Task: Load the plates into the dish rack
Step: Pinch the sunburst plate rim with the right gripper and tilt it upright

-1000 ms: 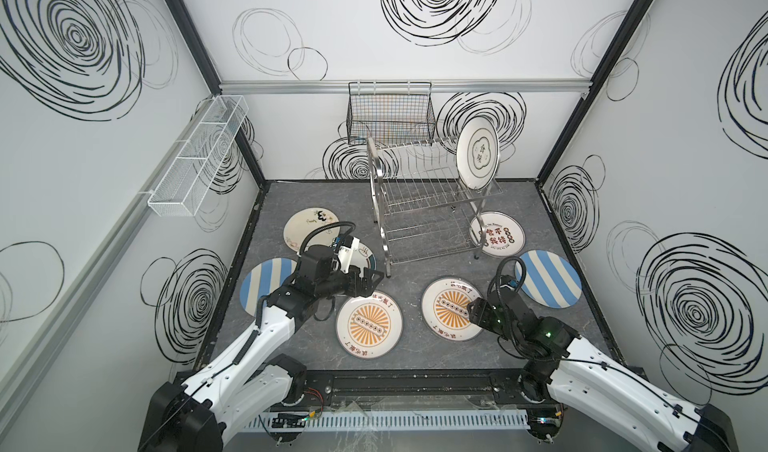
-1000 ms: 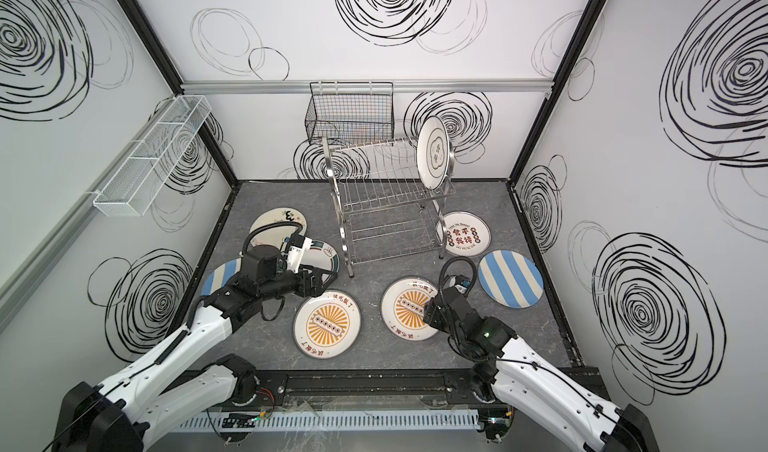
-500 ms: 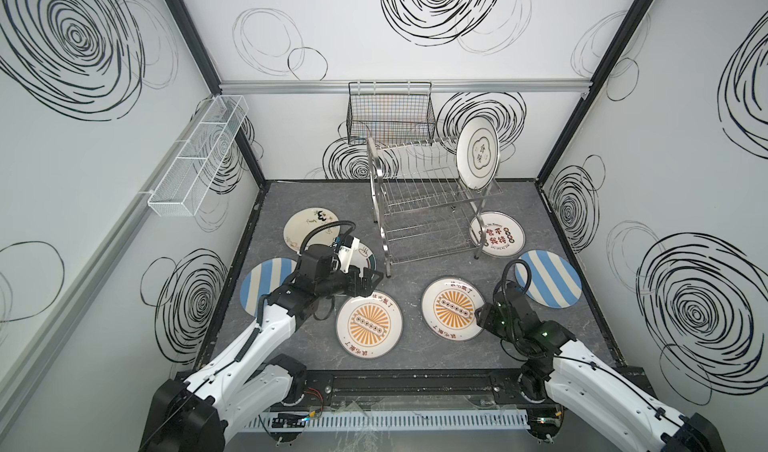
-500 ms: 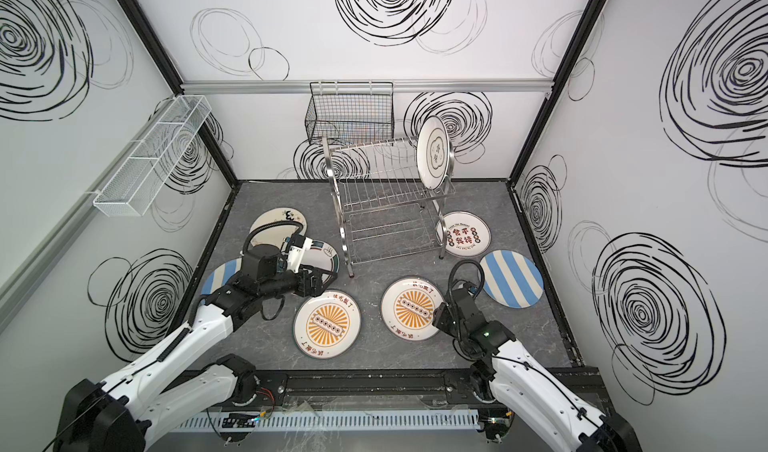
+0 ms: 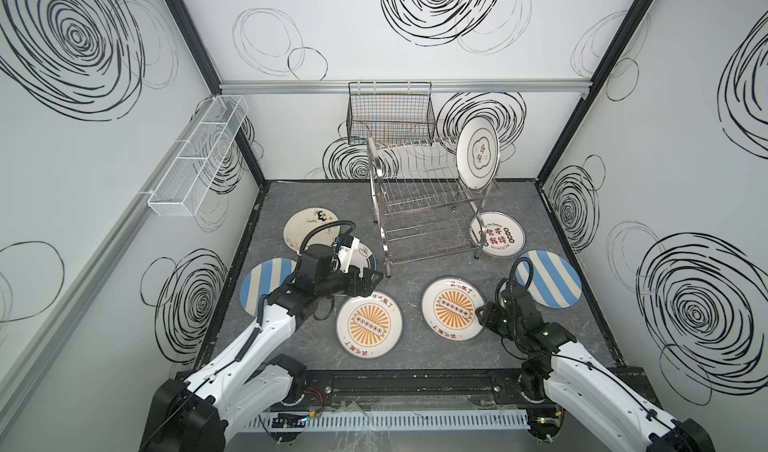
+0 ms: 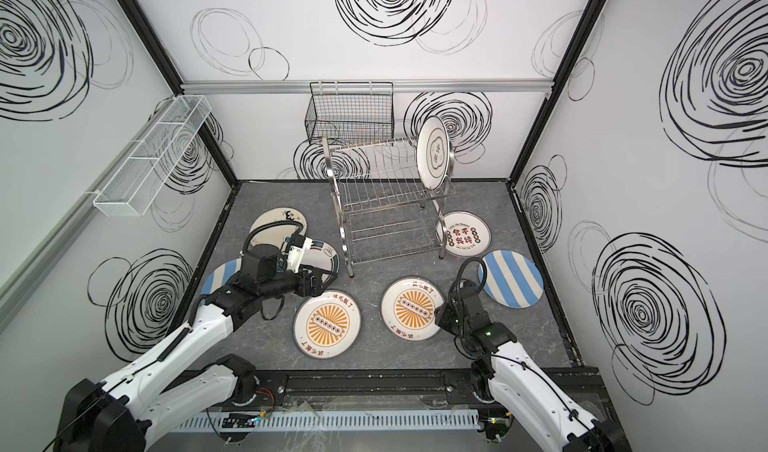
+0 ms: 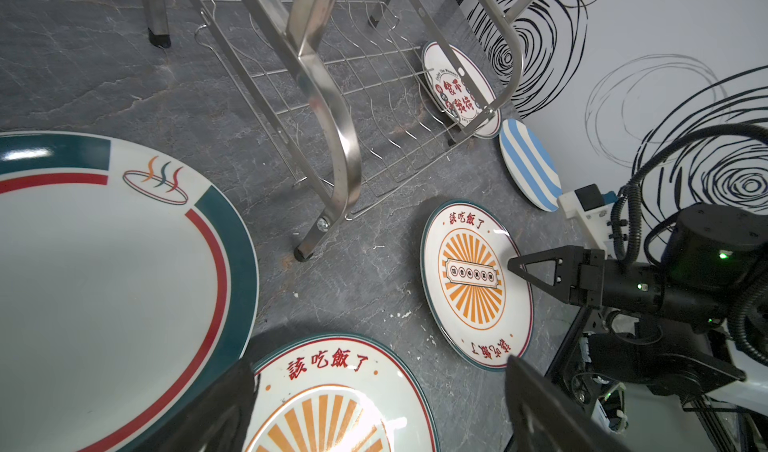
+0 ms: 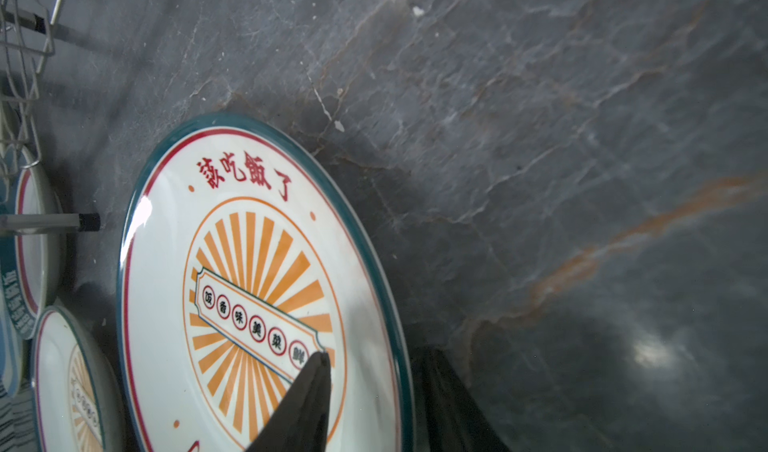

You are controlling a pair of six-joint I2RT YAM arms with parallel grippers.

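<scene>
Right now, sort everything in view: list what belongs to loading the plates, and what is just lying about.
Belongs to the job: dish rack; plate standing in it; two sunburst plates; two striped plates; red-lettered plate; green-rimmed plate; plate with black drawing.

Lying about: black wire basket on the back wall; white mesh tray on the side wall.

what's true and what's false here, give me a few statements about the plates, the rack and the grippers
1. One plate stands upright in the upper tier of the dish rack. True.
2. The left gripper is shut on a plate. False: its jaws stand open and hold nothing.
3. The two blue striped plates lie side by side. False: one striped plate lies at the left of the table, the other at the right.
4. The right gripper sits at the rim of an orange sunburst plate. True.
</scene>
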